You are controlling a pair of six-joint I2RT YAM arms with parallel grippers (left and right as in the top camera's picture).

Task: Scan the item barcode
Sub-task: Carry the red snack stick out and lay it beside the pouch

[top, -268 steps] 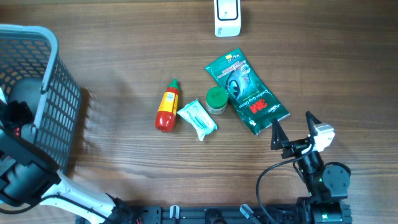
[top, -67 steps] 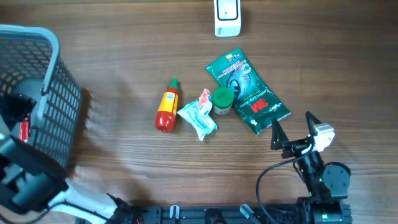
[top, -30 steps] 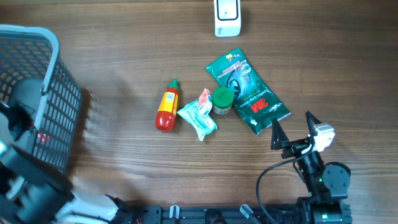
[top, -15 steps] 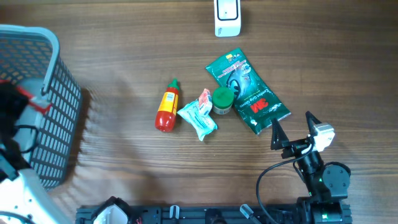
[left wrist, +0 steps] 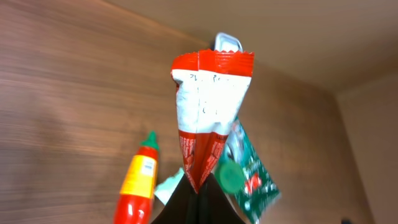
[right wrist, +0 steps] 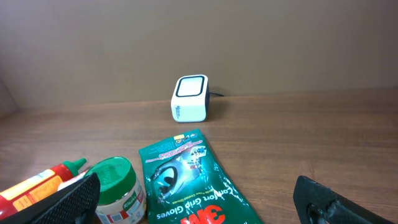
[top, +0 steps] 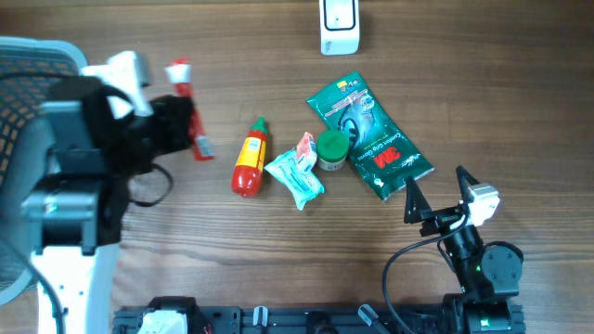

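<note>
- Looking down from overhead, we see the left claw [top: 190, 128] in the upper left of the frame, pinched together on the middle of a red-and-white crimped foil sachet [top: 186, 107].
- We find the white boxy barcode scanner [top: 339, 25] at the top centre edge of the brown wooden table [top: 186, 241], well apart from the sachet and to its right.
- In the left wrist view we see the sachet [left wrist: 208, 118] standing upright with its crimped edge on top. It covers nearly all of the scanner [left wrist: 227, 42], so only the scanner's top shows above the crimp.
- We count a cluster of goods mid-frame, to the lower right of the held sachet:
  - a red squeeze bottle with a yellow label and green tip [top: 249, 160];
  - just beside it, a white-and-teal wrapped packet [top: 294, 178];
  - a small red-and-white pouch [top: 304, 148] lying on that packet;
  - a green-lidded round jar [top: 329, 148] touching the pouch;
  - a dark green plastic glove pack [top: 367, 134] lying aslant against the jar.
- We see this cluster below the scanner in the frame, with the glove pack's upper corner the part nearest to it.
- We see a grey plastic mesh basket [top: 28, 46] at the far left edge, mostly hidden behind the left arm.
- We see the right claw [top: 437, 189] at the lower right, its fingers spread wide apart and gripping nothing, near the glove pack's lower corner.
</note>
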